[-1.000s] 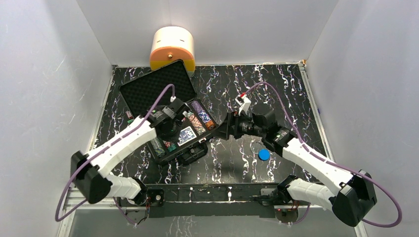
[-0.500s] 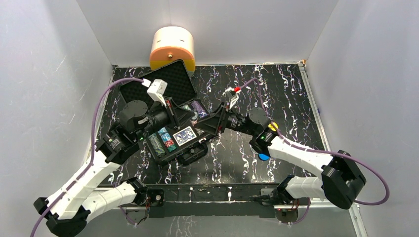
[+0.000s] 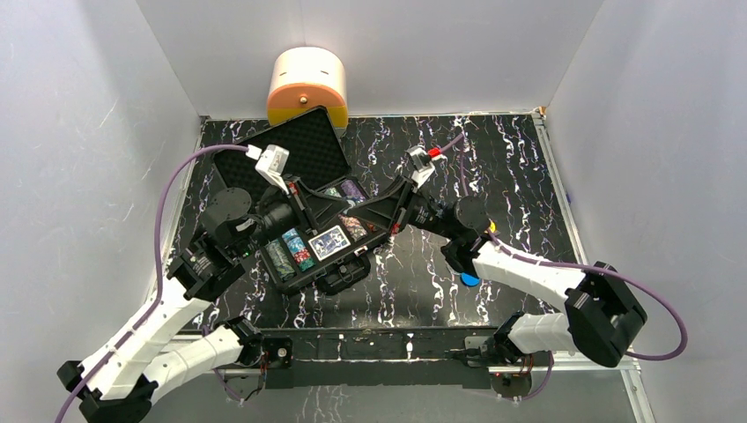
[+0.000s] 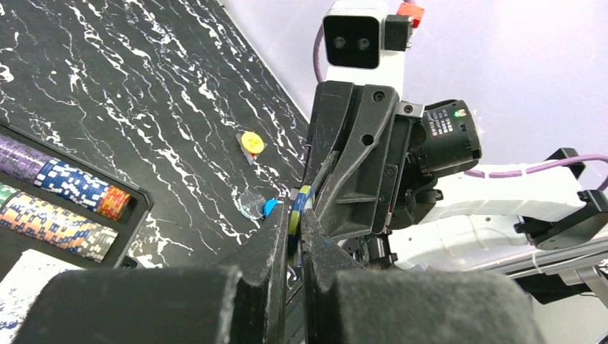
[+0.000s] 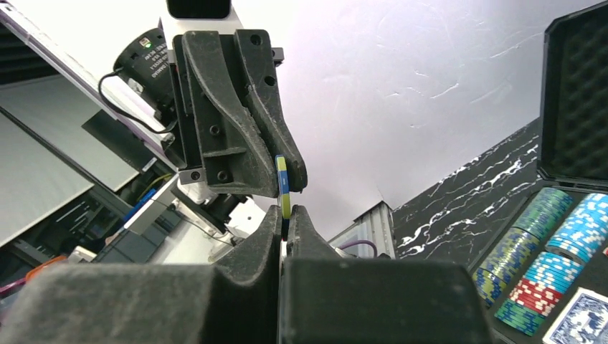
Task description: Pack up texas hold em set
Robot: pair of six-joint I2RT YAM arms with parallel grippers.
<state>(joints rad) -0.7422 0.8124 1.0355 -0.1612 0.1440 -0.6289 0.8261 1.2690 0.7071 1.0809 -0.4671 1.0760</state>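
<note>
The black briefcase point(image 3: 310, 275) lies open at centre left with its foam lid point(image 3: 291, 154) raised. Rows of chips point(image 3: 295, 248) and a blue card deck point(image 3: 332, 240) sit inside. Above its right end my two grippers meet tip to tip. The left gripper point(image 4: 295, 223) is shut on a yellow-and-blue chip point(image 4: 295, 206). The right gripper point(image 5: 287, 215) is shut on the same chip point(image 5: 285, 190) from the other side. A blue disc point(image 3: 470, 279) and a yellow disc point(image 4: 252, 142) lie on the table by the right arm.
A cream-and-orange rounded container point(image 3: 307, 85) stands against the back wall behind the lid. A clear disc point(image 4: 252, 203) lies next to the blue one. White walls close in the marbled black table on three sides, and a metal rail point(image 3: 379, 348) runs along its near edge.
The left arm has swung round from above the case so its gripper points right. The right gripper came in to meet it and closed on the chip.
</note>
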